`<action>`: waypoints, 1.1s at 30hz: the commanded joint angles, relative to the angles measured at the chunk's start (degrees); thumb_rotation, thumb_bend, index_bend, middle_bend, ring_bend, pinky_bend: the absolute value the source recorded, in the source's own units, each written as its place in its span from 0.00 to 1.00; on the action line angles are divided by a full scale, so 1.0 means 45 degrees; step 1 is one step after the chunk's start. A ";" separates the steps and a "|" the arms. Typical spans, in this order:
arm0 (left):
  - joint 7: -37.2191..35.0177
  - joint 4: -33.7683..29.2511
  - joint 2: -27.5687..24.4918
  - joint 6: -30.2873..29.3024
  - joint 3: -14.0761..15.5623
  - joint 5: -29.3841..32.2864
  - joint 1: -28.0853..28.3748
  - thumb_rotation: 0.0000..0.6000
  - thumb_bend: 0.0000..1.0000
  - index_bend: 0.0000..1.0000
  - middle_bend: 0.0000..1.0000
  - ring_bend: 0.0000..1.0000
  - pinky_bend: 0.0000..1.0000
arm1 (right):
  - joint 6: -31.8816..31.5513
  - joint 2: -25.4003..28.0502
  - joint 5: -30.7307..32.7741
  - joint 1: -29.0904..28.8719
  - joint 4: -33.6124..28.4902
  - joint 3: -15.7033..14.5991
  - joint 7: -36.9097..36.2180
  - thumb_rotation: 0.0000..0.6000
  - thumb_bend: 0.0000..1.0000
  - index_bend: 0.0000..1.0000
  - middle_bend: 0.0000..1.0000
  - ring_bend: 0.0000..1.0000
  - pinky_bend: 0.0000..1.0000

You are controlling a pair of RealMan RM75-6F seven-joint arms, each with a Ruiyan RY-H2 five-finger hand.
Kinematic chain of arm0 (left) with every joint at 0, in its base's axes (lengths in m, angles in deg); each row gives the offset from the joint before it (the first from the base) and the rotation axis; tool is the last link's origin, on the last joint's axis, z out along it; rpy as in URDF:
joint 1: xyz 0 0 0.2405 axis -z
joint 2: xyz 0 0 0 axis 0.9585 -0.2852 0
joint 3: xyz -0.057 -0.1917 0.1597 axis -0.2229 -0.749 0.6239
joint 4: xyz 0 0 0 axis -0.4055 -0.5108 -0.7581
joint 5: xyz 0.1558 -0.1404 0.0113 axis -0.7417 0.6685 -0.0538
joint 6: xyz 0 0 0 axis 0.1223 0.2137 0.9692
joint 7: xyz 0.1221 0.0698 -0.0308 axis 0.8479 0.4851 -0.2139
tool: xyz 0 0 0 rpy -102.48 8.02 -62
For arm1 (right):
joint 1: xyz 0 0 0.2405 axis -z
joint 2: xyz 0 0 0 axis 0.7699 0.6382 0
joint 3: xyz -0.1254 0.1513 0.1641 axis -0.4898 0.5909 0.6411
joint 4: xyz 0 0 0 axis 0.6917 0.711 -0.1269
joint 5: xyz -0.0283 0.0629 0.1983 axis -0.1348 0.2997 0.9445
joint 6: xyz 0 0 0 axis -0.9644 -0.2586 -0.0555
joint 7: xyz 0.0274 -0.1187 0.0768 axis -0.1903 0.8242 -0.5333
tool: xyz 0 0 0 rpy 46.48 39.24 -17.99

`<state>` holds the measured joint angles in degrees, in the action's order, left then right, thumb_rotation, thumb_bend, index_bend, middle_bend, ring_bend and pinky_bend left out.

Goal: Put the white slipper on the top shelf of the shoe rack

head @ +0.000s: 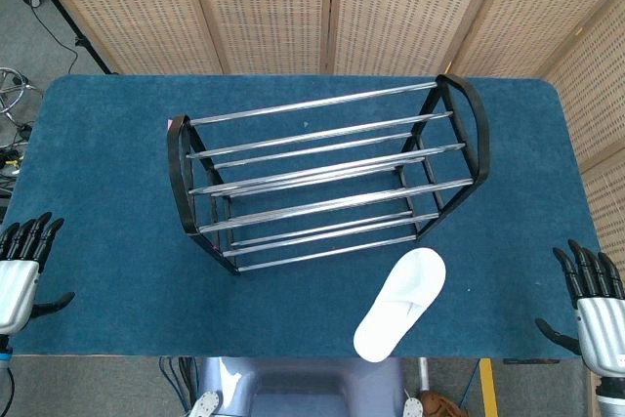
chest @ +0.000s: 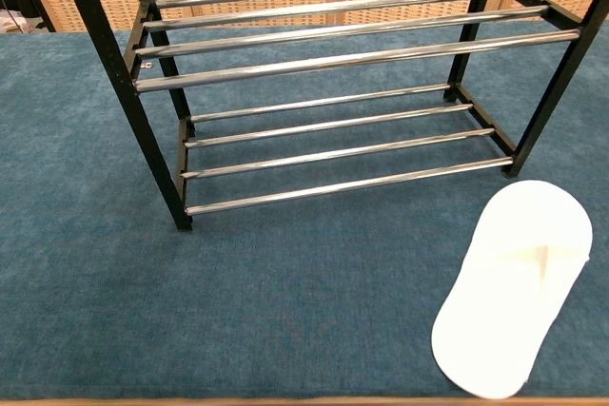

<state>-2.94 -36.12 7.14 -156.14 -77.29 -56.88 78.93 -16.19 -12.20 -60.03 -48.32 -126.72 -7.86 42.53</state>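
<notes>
Nothing grasped yet; you are at the start, with the pickup ahead. Slipper (head: 400,303) lies flat on the blue worktop (head: 107,144), just in front of the rack (head: 327,178), off its right front corner, sole down by the look of it from the chest view. Both shelves of the rack are bare rails.

Your left hand (head: 21,263) hangs at the worktop's left edge, fingers (head: 29,237) straight and slightly apart, holding nothing. Your right hand (head: 593,302) sits at the right edge, fingers likewise extended and apart, empty.

Right hand is the nearer one, so reach with it. The slipper is thin and flat, so you will likely need to pinch an edge, probably at the near end. Then lift it clear of the top rails and lay it across them so it does not drop between.
</notes>
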 commanded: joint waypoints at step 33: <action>0.0528 -0.0045 0.0144 0.0018 -0.0112 0.0303 0.0030 1.00 0.00 0.00 0.00 0.00 0.00 | 0.5017 -0.1560 -0.1789 -0.3488 -0.0221 -0.0769 0.1237 1.00 0.00 0.08 0.09 0.00 0.00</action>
<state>-0.56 -36.32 7.79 -156.05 -77.80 -55.51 79.06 5.50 -18.75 -68.23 -63.28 -127.56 -11.42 47.98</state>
